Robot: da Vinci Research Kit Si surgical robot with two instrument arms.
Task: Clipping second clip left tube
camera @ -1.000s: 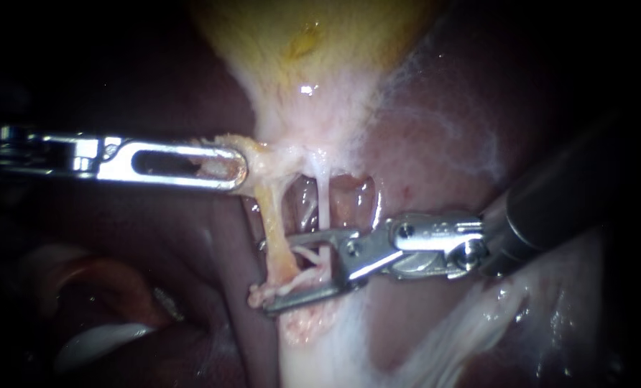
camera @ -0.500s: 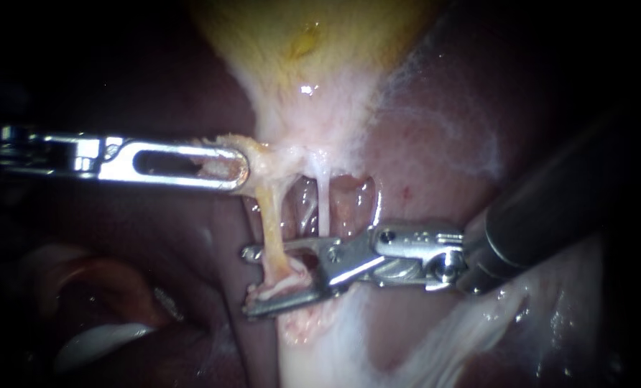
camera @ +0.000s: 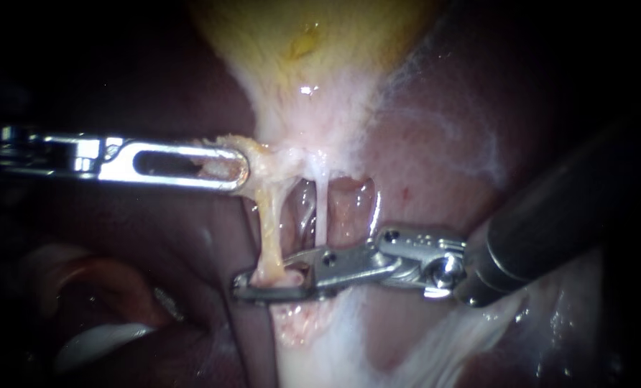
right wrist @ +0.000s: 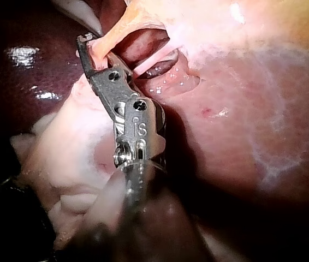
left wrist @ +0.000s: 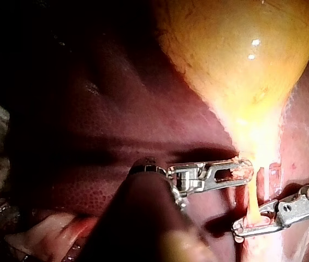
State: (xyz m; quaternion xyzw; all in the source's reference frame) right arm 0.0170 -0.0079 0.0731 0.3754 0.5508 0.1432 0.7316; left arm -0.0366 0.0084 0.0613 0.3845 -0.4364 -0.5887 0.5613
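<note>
The right instrument has its end effector open around the left tube; the left instrument grasps the gallbladder neck with its end effector.

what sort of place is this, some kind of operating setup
Most likely a surgical work field seen close up: a yellowish gallbladder and dark red liver fill the view, the left instrument grips the gallbladder's neck, and the right instrument is open around the left tube.
</note>
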